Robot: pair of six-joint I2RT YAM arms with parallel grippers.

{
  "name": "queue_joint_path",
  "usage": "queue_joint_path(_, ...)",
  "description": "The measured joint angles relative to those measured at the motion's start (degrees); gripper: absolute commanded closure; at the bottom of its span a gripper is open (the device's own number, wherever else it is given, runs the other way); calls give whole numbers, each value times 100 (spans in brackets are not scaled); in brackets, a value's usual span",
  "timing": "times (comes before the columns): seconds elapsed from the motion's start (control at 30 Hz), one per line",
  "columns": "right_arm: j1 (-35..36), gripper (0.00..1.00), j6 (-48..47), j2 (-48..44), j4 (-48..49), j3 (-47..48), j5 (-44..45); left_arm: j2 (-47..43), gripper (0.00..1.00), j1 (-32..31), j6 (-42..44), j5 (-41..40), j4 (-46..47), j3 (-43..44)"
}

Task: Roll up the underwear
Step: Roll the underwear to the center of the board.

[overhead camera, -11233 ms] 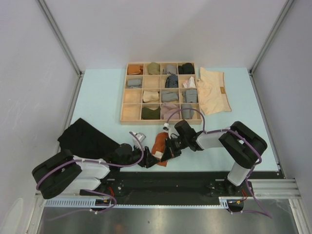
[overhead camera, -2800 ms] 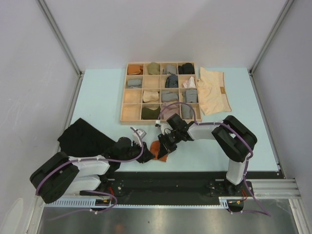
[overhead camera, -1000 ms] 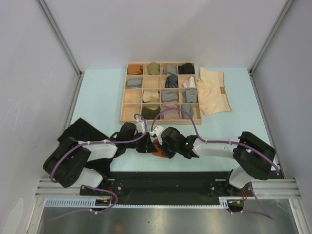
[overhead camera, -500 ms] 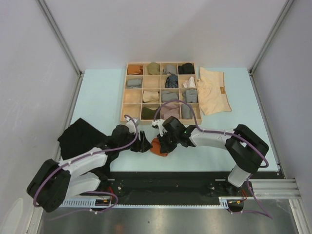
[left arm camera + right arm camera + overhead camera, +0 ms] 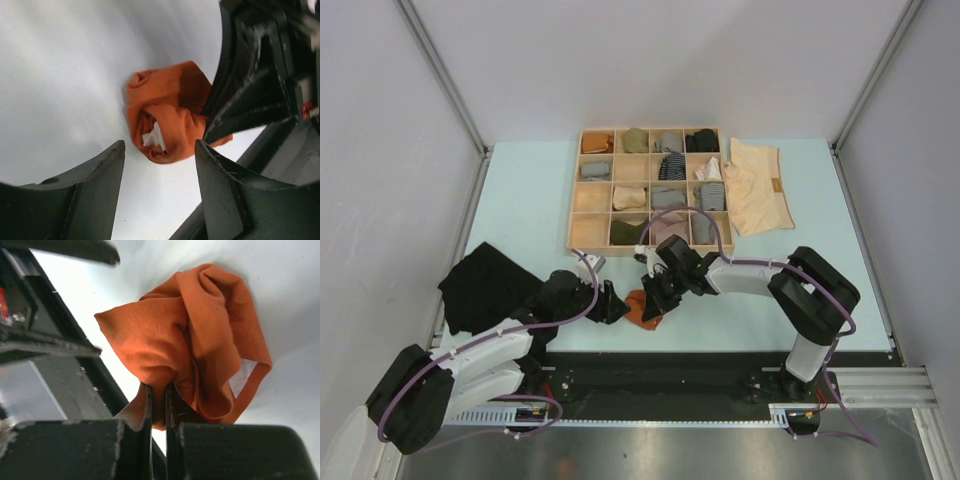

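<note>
Orange underwear (image 5: 642,308) sits bunched in a loose lump on the tabletop (image 5: 520,190), just in front of the near edge of the wooden tray (image 5: 572,215), about level with the tray's middle columns. It is crumpled, not a tidy roll. A bit of white label (image 5: 152,137) shows in the folds.

Right pincer (image 5: 655,300) reaches in from the tray's near-right side. It is closed, nipping a fold of the orange underwear; the right wrist view shows cloth squeezed in the thin slot between the two fingers (image 5: 145,407), with the rest of the lump bulging beyond the tips.

Left pincer (image 5: 616,305) comes in from the tray's near-left side. It is open and grips nothing. The left wrist view shows its fingers (image 5: 102,170) spread wide, with the orange lump just past the gap. Can't tell if a tip touches the cloth.

Black underwear (image 5: 490,285) lies spread flat well off to the near-left of the tray, partly under the left arm. Cream underwear (image 5: 757,187) lies flat against the tray's right side, its small tan tag on the side away from the tray.

Most of the tray's compartments hold small cloth bundles (image 5: 668,197); a few show bare wood.
</note>
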Motion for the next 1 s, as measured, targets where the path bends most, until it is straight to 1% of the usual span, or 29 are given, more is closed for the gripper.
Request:
queue_joint_path(0.27,-356,100,273,221,83,0,-664,146,38,-197,-2,323,758,-334)
queue_joint_path(0.4,-490,100,354,352,160,0,-940,494,39,-236,0,463,1174,-334)
queue_joint_path(0.5,-577,100,396,422,201,0,-1113,813,42,-258,0,525,1388,-334)
queue_joint_path(0.57,-647,100,407,463,227,0,-1207,970,49,-260,0,568,1480,-334)
queue_joint_path(0.6,-671,100,417,483,240,0,-1255,1036,54,-260,2,590,1521,-334)
queue_joint_path(0.63,-691,100,424,498,245,0,-1287,1084,65,-260,-7,601,1556,-334)
queue_joint_path(0.67,-710,98,431,520,247,7,-1338,1134,71,-260,-2,603,1606,-332)
queue_joint_path(0.7,-728,93,435,527,247,7,-1353,1185,77,-260,7,597,1644,-330)
queue_joint_path(0.73,-743,83,437,535,247,7,-1384,1250,87,-260,42,586,1652,-313)
queue_joint_path(0.77,-750,75,435,535,245,9,-1388,1294,90,-260,22,562,1646,-289)
queue_joint_path(0.83,-750,56,420,533,221,28,-1381,1399,94,-273,-2,505,1515,-160)
queue_joint_path(0.9,-752,46,376,485,122,66,-1366,1475,95,-295,-7,439,1351,-7)
queue_joint_path(0.93,-754,39,334,422,35,94,-1344,1508,96,-297,-17,409,1274,57)
queue_joint_path(1.0,-769,33,181,219,-184,125,-1056,1609,96,-297,-57,343,1073,236)
